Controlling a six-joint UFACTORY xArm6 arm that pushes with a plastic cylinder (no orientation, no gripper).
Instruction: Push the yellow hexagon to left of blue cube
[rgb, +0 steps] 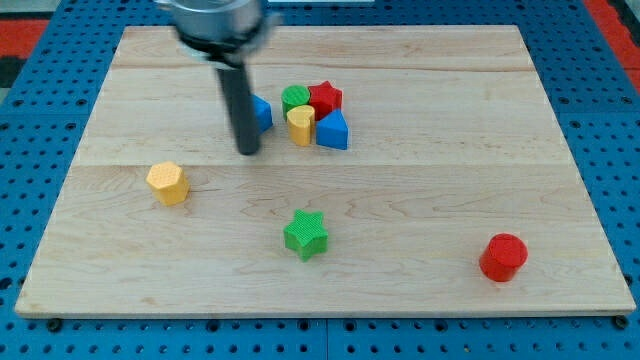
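The yellow hexagon (168, 183) lies on the wooden board at the view's left, below centre. The blue cube (261, 112) sits near the view's top centre, partly hidden behind my rod. My tip (248, 152) rests on the board just below and left of the blue cube, up and to the right of the yellow hexagon, well apart from it.
A cluster sits right of the blue cube: a green cylinder (296, 98), a red star (326, 97), a yellow heart-like block (300, 126) and a blue triangle (333, 130). A green star (305, 234) lies at bottom centre. A red cylinder (502, 257) lies at bottom right.
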